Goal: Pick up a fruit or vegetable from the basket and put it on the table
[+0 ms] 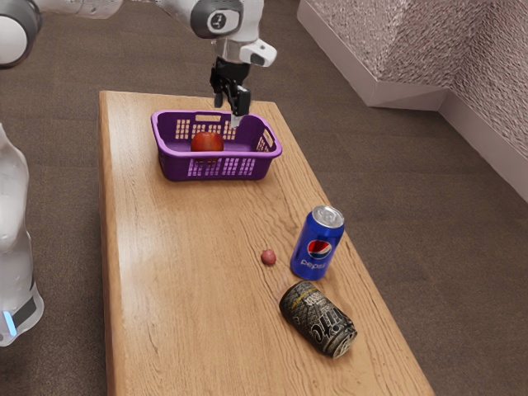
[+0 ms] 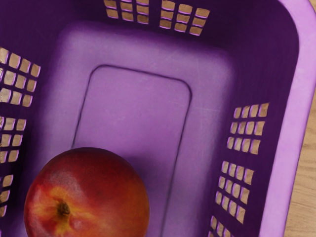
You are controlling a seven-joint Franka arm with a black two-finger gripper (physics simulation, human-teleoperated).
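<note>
Tool [image 1: 229, 107] above basket [image 1: 216, 153]; exterior view: cans [image 1: 313, 257]

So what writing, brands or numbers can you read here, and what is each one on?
"pepsi", on the upright blue can, under its round red, white and blue logo.
Large pale lettering on the dark can lying on its side: too unclear to quote.
Round mark on the robot arm: too small to read.
</note>
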